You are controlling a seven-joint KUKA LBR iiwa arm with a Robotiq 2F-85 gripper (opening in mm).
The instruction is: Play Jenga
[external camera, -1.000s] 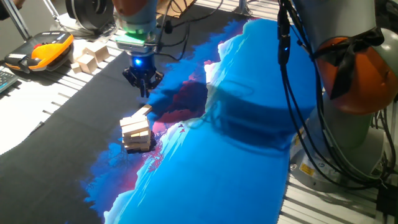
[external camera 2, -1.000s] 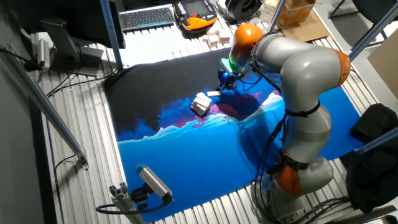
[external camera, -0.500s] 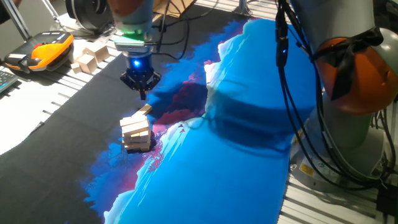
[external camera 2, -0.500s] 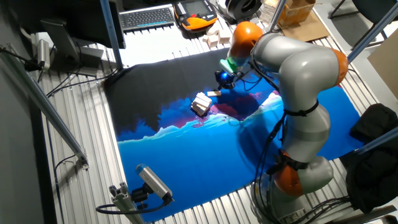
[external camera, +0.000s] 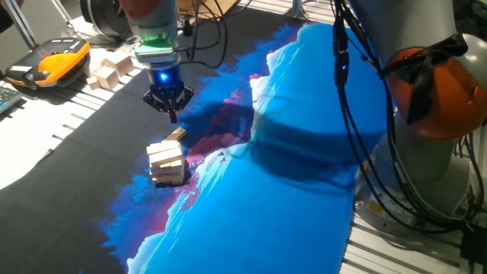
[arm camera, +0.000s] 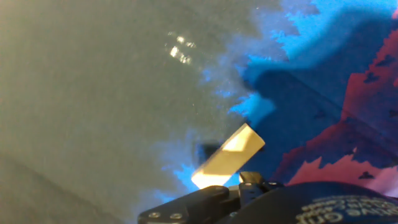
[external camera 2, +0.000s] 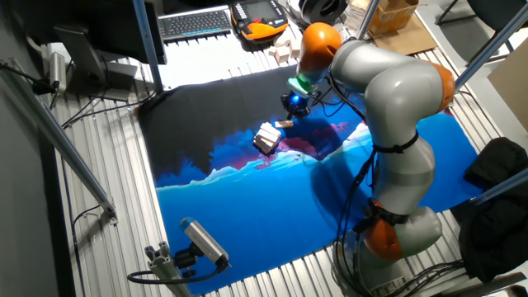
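The gripper (external camera: 170, 113) has barely moved over the last second, staying near the Jenga tower (external camera: 167, 164), which now stands below it and a little toward the camera in one fixed view. It hangs clear of the blocks, touching nothing; its fingers look close together and empty, though whether they are fully closed cannot be told. A single loose block (external camera: 176, 135) lies flat on the cloth (external camera: 251, 213) just under the fingertips, between them and the tower; the hand view shows the same block (arm camera: 228, 156) as a pale slanted bar. This reads as hovering near the loose piece, with the stack standing. The tower is short, of pale wood in crosswise layers, slightly uneven at its top.
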